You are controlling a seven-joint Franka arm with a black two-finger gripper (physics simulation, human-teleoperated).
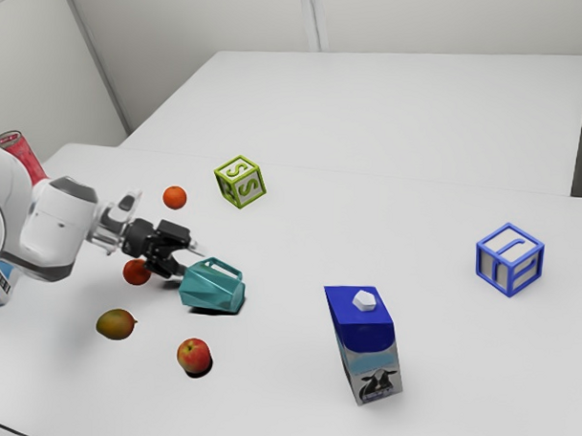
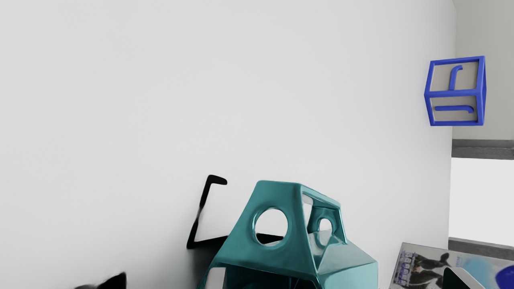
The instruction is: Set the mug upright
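The teal mug (image 1: pixel 210 294) lies on its side on the table, its handle raised on the upper side. My black gripper (image 1: pixel 191 259) is low beside it, on the exterior view's left of the mug. In the wrist view the gripper (image 2: pixel 339 277) stands open, its tips wide apart at the bottom edge, one overlapping the dark mouth of the mug (image 2: pixel 289 257) and the other off past its side. The mug's lower part is cut off there, and whether a finger touches it I cannot tell.
A milk carton (image 1: pixel 368 347), an apple (image 1: pixel 193 355) and a mango (image 1: pixel 115 324) stand or lie around the mug. A red fruit (image 1: pixel 136 272) sits under the arm; an orange (image 1: pixel 174 198), green block (image 1: pixel 240 183) and blue block (image 1: pixel 509 259) lie farther off.
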